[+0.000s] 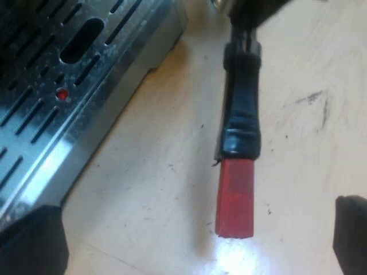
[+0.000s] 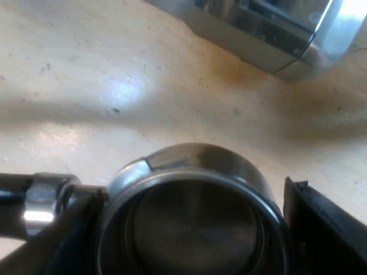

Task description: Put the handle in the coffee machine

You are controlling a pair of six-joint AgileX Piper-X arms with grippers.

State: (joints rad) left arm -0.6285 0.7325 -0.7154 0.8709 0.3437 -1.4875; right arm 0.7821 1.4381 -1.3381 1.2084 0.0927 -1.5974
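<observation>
Pale wooden table [image 1: 160, 189], scuffed, with glare patches. The espresso machine [image 2: 269, 34] stands near, and its slotted drip tray [image 1: 63, 86] is just beside the dark handle [image 1: 242, 109]. The holder [image 2: 192, 172] is loose and not in the machine; whether it rests on the table or is lifted cannot be told. The right gripper [image 2: 189, 212] has its black fingers [image 2: 321, 223] against both sides of the metal basket, closed on it. The left gripper [image 1: 195, 217] is spread wide and empty, with the red end [image 1: 235, 197] just ahead of it. Judgement: the holder is rigid and head-heavy. The polished basket is likely slippery under the pads, and the handle offers better leverage for the locking twist.
</observation>
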